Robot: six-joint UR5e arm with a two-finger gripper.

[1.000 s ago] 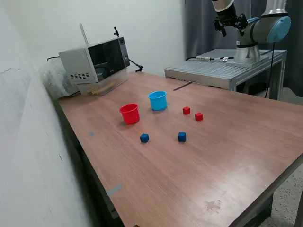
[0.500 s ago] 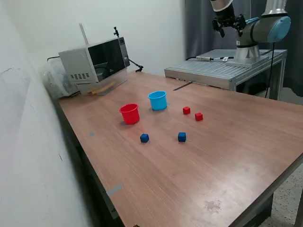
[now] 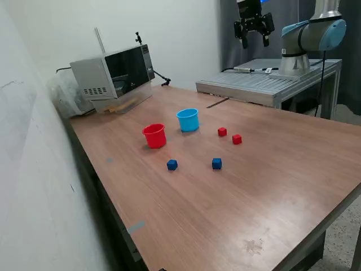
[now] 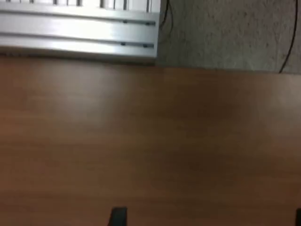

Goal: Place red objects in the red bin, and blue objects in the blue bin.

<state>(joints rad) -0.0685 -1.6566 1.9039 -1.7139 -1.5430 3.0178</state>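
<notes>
Two red cubes (image 3: 222, 131) (image 3: 237, 139) lie on the wooden table to the exterior view's right of the light blue cup (image 3: 188, 119). The red cup (image 3: 154, 136) stands upright beside the blue cup. Two dark blue cubes (image 3: 172, 164) (image 3: 216, 163) lie nearer the front. My gripper (image 3: 254, 37) hangs high above the table's far edge, open and empty, far from all the cubes. The wrist view shows bare table, a metal rail and the floor, with two fingertips (image 4: 117, 217) at the frame's edge.
A microwave (image 3: 113, 72) stands at the table's far corner on the exterior view's left. A grey metal platform (image 3: 265, 82) carries the arm's base behind the table. A wall runs along the exterior view's left. A metal rail (image 4: 80, 35) shows in the wrist view.
My gripper has swung toward the exterior view's left, high above the far edge of the table. The cups and cubes have not moved.
</notes>
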